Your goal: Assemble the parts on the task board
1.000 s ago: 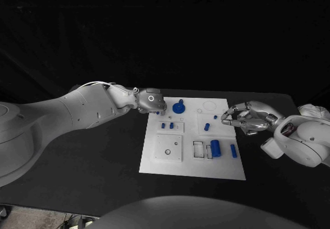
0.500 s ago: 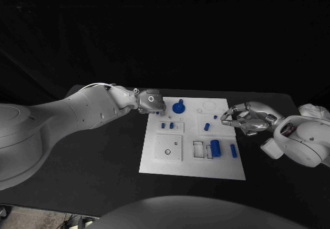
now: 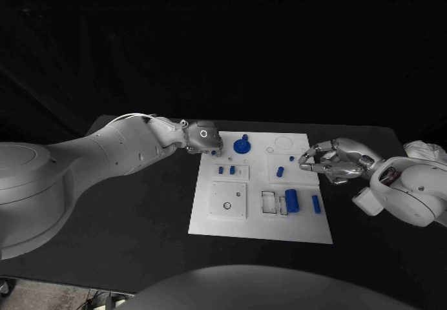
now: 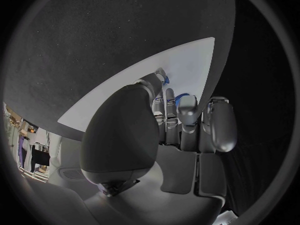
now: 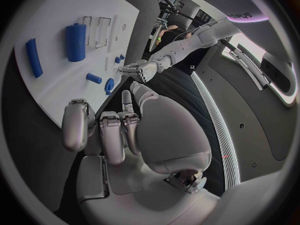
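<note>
The white task board (image 3: 216,219) lies mid-table. My left hand (image 3: 205,138) is at its far left corner, fingers together, pinching a small blue part (image 3: 216,153) down at the board; its thumb (image 4: 153,85) lies by blue pieces. Beside it stands a round blue knob (image 3: 242,145). Two small pegs (image 3: 225,170), a single peg (image 3: 280,172), a thick blue cylinder (image 3: 292,200) and a blue bar (image 3: 316,204) sit on the board. My right hand (image 3: 328,159) hovers at the board's right edge with fingers (image 5: 103,135) curled in on nothing.
A square inset plate (image 3: 229,199) with a hole and two empty rectangular slots (image 3: 270,202) occupy the board's near half. A pale crumpled object (image 3: 424,150) lies at the table's far right. Black table (image 3: 139,213) surrounds the board.
My left arm's elbow has shifted slightly; both hands and all parts stay where they were.
</note>
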Robot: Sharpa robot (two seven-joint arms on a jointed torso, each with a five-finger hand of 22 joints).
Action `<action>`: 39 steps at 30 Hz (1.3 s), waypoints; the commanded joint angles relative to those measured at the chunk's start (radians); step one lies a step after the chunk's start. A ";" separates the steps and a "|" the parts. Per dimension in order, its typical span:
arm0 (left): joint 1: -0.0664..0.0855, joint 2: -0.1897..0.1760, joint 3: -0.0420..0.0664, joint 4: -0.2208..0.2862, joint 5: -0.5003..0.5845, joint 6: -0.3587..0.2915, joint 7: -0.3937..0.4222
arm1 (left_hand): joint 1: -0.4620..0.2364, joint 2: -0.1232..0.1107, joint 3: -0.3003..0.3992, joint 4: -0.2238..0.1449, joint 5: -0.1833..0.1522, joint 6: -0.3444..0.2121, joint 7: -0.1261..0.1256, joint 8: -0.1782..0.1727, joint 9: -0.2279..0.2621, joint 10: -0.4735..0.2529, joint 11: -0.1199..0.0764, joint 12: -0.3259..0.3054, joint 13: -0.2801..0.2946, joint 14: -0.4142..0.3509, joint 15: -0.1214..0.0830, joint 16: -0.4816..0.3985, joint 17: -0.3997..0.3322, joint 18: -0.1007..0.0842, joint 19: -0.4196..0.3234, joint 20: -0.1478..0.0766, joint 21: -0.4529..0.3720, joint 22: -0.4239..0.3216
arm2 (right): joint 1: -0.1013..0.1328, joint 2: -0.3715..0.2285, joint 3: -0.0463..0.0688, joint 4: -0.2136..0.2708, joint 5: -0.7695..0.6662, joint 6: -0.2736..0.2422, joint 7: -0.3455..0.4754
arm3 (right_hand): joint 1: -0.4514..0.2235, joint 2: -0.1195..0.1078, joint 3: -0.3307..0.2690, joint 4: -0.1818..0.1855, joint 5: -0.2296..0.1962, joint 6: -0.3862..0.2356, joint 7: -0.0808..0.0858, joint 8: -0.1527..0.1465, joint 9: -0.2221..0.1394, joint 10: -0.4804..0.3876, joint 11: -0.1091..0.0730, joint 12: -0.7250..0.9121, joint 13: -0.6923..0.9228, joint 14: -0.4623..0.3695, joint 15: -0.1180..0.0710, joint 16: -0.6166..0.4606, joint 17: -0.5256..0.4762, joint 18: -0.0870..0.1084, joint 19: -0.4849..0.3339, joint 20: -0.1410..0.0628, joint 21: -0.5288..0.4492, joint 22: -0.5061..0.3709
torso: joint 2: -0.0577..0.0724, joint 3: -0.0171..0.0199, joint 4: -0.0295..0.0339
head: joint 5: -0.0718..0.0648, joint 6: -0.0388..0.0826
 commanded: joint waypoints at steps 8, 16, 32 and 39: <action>-0.020 0.022 0.000 -0.033 0.013 -0.017 -0.005 | -0.010 0.026 -0.002 -0.009 0.013 0.010 0.010 0.027 0.003 0.014 0.005 0.009 -0.007 -0.011 0.001 -0.001 -0.008 0.009 -0.007 -0.001 -0.006 0.191 | -0.002 0.001 0.000 0.000 -0.010 0.021 0.002 | 0.005 -0.001 -0.006 -0.002 -0.006 0.007 0.002 -0.006 -0.001 0.051 -0.008 -0.001 0.206 0.103 -0.006 0.001 0.259 -0.006 -0.005 0.001 -0.007 0.171 | 0.000 0.0005 0.0001 | -0.003 0.000; -0.026 0.033 0.000 -0.056 0.020 -0.027 -0.002 | -0.010 0.043 0.000 -0.016 0.020 0.029 0.017 0.049 0.009 0.038 0.010 0.019 -0.014 -0.010 0.004 0.007 -0.009 0.007 -0.003 -0.002 -0.001 0.193 | -0.004 -0.002 0.000 0.001 -0.010 0.022 0.003 | 0.006 -0.001 -0.006 -0.002 -0.007 0.008 0.001 -0.006 -0.001 0.051 -0.008 -0.001 0.206 0.103 -0.006 0.001 0.259 -0.006 -0.005 0.001 -0.007 0.171 | 0.001 0.0007 0.0001 | -0.004 0.000; -0.046 0.056 0.001 -0.097 0.045 -0.017 0.023 | -0.020 0.063 -0.007 -0.023 0.018 0.064 0.035 0.086 0.019 0.086 0.027 0.032 -0.029 -0.005 0.009 0.018 -0.014 0.003 0.006 -0.005 0.012 0.197 | -0.012 -0.002 0.000 0.000 -0.010 0.024 0.008 | 0.008 0.001 -0.007 -0.002 -0.013 0.010 0.001 -0.007 -0.002 0.052 -0.009 -0.001 0.207 0.103 -0.007 0.002 0.259 -0.006 -0.005 0.000 -0.008 0.171 | 0.001 0.0006 0.0001 | -0.006 0.000; -0.053 0.056 0.001 -0.095 0.073 -0.014 0.043 | -0.027 0.063 -0.016 -0.026 0.016 0.078 0.042 0.099 0.021 0.113 0.035 0.037 -0.036 0.007 0.011 0.032 -0.008 -0.001 0.021 -0.006 0.035 0.204 | -0.015 -0.001 0.000 -0.002 -0.010 0.024 0.009 | 0.008 0.001 -0.007 -0.002 -0.014 0.010 0.001 -0.007 -0.002 0.052 -0.009 -0.001 0.207 0.103 -0.007 0.002 0.259 -0.006 -0.005 0.000 -0.008 0.171 | 0.000 0.0006 0.0009 | -0.010 0.000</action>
